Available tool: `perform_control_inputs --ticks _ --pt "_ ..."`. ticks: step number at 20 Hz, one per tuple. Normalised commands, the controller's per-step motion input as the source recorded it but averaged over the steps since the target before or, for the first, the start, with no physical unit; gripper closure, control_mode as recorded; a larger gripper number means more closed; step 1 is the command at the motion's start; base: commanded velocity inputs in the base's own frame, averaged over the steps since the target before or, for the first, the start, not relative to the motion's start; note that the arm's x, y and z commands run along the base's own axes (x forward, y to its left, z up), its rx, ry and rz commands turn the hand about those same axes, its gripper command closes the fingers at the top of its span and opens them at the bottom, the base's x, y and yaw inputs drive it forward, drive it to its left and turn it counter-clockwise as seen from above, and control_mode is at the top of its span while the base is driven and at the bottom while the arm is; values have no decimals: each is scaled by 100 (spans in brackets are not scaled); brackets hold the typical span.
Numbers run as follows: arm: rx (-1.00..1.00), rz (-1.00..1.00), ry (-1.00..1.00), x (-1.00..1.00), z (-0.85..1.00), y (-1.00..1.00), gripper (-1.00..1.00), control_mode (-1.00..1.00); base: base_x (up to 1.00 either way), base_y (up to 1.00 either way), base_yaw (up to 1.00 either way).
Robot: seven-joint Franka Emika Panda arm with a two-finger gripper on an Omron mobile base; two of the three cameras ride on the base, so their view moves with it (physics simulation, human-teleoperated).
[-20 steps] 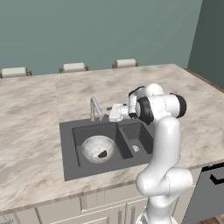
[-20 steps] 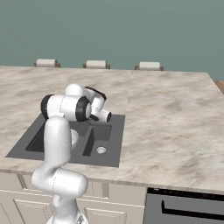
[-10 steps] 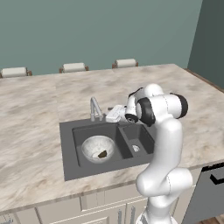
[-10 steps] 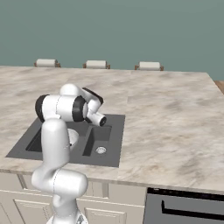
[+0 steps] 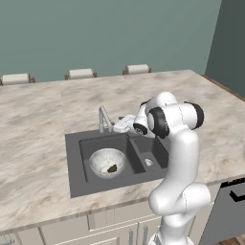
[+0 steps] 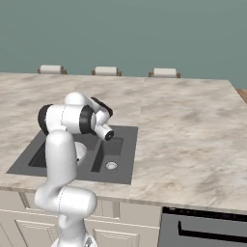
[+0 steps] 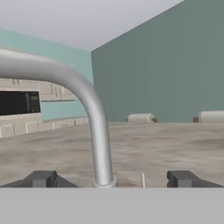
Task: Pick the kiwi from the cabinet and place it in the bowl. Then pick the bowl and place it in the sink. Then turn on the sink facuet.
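- Sink faucet (image 7: 94, 118): a slim, silvery-grey metal tube, smooth and rigid. It will likely not yield under the fingers and may be slippery. Judged best point of contact: the thin lever (image 7: 143, 180) rising just beside the base of the spout, pushed sideways rather than squeezed; the spout itself is fixed and offers nothing to turn.
- Appearance: the spout rises from its collar, arches over and runs out of the hand view to the left. In the left base view the faucet (image 5: 104, 119) stands at the back rim of the sink (image 5: 75, 158), behind the left basin.
- Gripper (image 7: 111, 178): the two dark fingertips stand well apart, spread wide, with the spout base and lever between them; nothing is gripped. In the left base view the gripper (image 5: 120, 126) sits just beside the faucet.
- Bowl (image 5: 107, 161): marbled whitish-grey, upright in the left basin, with the dark kiwi (image 5: 112, 168) inside it.
- Judgement: the placing steps appear done; turning on the water remains.
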Motion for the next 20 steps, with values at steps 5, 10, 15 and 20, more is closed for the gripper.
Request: perform_control_inputs --ticks 5,10,15,20 --pt "3 -3 0 24 -5 -6 -100 -100 0 0 0" --pt "3 -1 0 21 -8 -3 -100 -100 0 0 0" --pt "1 0 0 18 -20 0 -100 -100 0 0 0" --pt "0 0 0 12 -12 6 -100 -100 0 0 0"
